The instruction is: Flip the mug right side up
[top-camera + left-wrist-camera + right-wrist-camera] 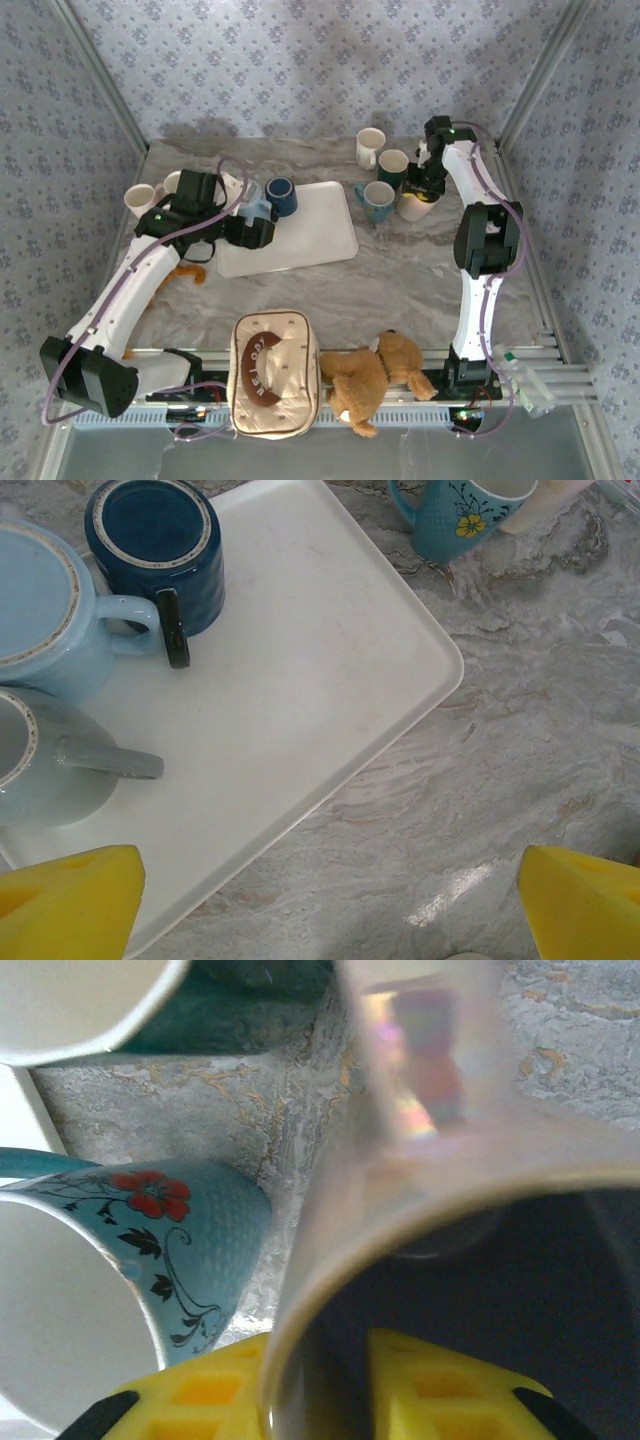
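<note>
A cream mug [412, 207] with a dark inside stands mouth up on the marble table, beside a teal floral mug [375, 200]. My right gripper [425, 190] reaches down over its rim. In the right wrist view the cream mug's wall [400, 1160] runs between the yellow pads of my right gripper [320, 1390]: one pad lies outside the wall, and the other sits inside with a dark gap to it. On the white tray [300, 680] a dark blue mug [155, 550] and a light blue mug [45, 610] stand bottom up. My left gripper [330, 920] hangs open and empty over the tray's near edge.
A dark green mug [392, 165] and a white mug [370, 148] stand upright behind the floral mug [200, 1230]. A grey mug [40, 770] is on the tray's left. Two pale mugs [140, 198] stand at far left. A teddy bear [370, 380] and a padded pouch [273, 372] lie at the near edge.
</note>
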